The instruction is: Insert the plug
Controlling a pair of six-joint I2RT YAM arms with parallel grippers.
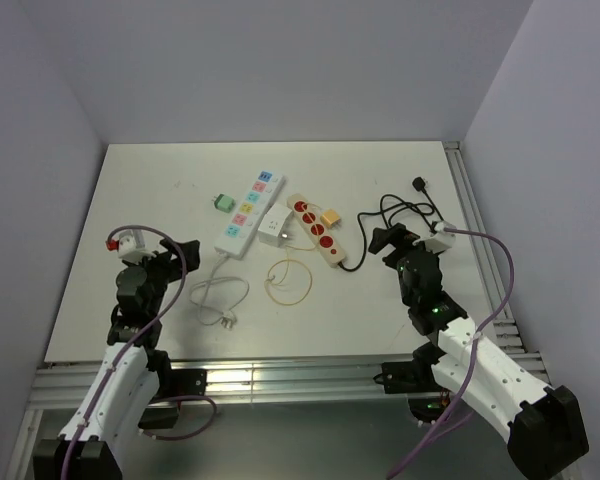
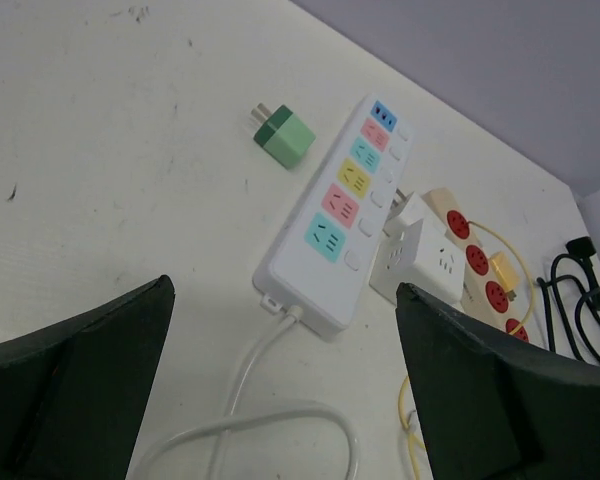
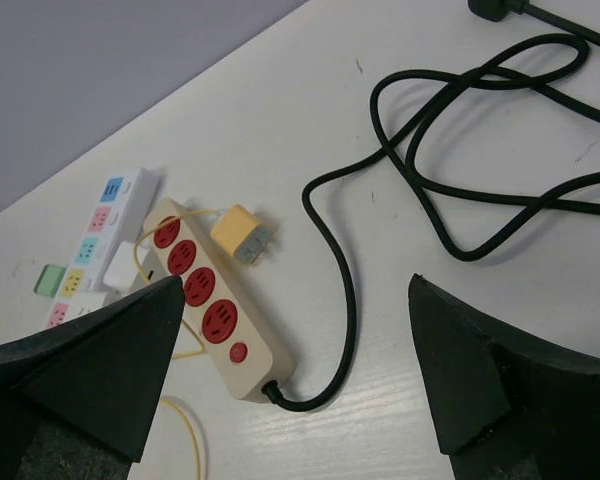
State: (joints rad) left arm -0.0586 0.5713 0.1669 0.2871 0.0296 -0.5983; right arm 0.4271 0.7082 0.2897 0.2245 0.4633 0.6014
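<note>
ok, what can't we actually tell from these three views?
Black cable's plug: right wrist, cut by the top edge; top view, too small to read its pins.
White strip's plug: top view, too small for pin type; left wrist, its cable runs off the bottom edge.
White cube adapter: left wrist, underside hidden by its own body, so plugged in or loose is unclear.

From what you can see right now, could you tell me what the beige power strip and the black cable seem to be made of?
The beige power strip looks like smooth matte moulded plastic: even colour, rounded edges. The black cable seems rubber or PVC sheathed, since it lies in loose loops with a faint sheen.
</note>
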